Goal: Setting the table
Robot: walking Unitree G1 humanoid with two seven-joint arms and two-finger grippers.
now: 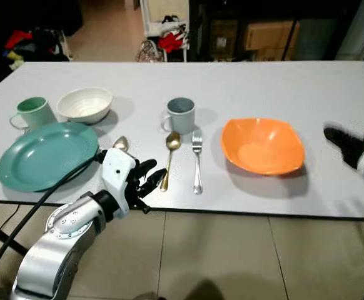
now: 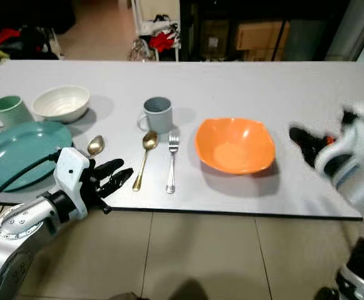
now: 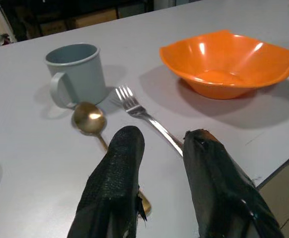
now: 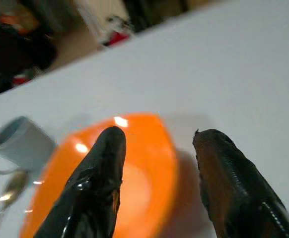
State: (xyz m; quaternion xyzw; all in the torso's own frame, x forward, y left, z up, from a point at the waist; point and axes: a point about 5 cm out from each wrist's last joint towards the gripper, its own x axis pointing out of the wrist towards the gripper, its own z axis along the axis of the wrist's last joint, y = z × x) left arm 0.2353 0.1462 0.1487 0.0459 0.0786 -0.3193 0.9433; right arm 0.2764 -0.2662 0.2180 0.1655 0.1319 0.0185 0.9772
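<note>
- Desk [image 1: 244, 81], grey, already well stocked. At the far left: green mug [image 1: 33, 112] and white bowl [image 1: 85, 104] behind a teal plate [image 1: 44, 154].
- Small spoon [image 1: 120, 144] just beside the plate's right rim; only its bowl shows, the rest is hidden by the arm.
- Left pincer [image 1: 149, 178] at the desk's near edge, fingers parted and grasping nothing; in the left wrist view the gold spoon's handle end lies beneath the gap between the fingers.
- Gold spoon [image 1: 170, 156]: long axis runs near to far, bowl pointing away toward the grey-blue mug [image 1: 181, 114], handle end toward the desk edge, slightly slanted.
- Fork [image 1: 197, 159]: parallel, just beside the spoon, tines pointing away, handle toward the edge.
- Orange bowl [image 1: 262, 145] next on the right, empty.
- Right pincer [image 2: 304, 144] hovers over the desk right of the orange bowl, released, holding nothing.
- Judgement: the setting is largely laid out; what seems left is tidying the cutlery, probably the gold spoon first.
</note>
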